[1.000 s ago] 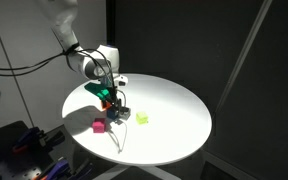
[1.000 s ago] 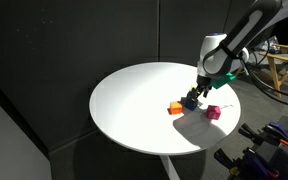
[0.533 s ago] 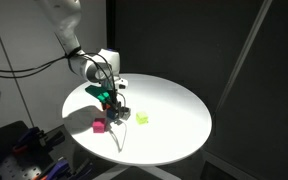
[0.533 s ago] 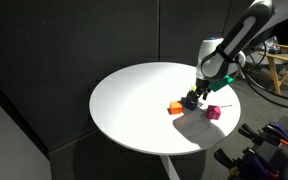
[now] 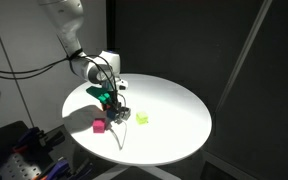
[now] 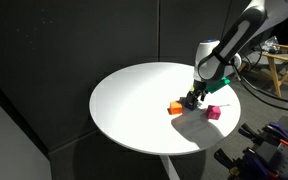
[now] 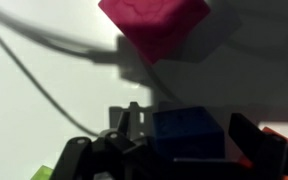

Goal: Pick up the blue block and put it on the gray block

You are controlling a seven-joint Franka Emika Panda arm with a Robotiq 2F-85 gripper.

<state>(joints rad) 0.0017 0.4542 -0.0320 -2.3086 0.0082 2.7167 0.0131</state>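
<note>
White round table (image 5: pixel 179 125) | gripper (image 6: pixel 191 98) hardly moved in the last second, low over blue block (image 7: pixel 189 135); jaws flank it, still open | lift likely pending

- The arm (image 5: pixel 70 35) is coming down from above in an exterior view, bending forward into the white wrist (image 5: pixel 103 62).
- In both exterior views the gripper (image 6: pixel 192 98) is hanging low beneath the wrist, pointing steeply downward.
- In the wrist view the dark fingers (image 7: pixel 134 135) are standing close on either side of the blue block (image 7: pixel 189 135); they are open, not pinching it.
</note>
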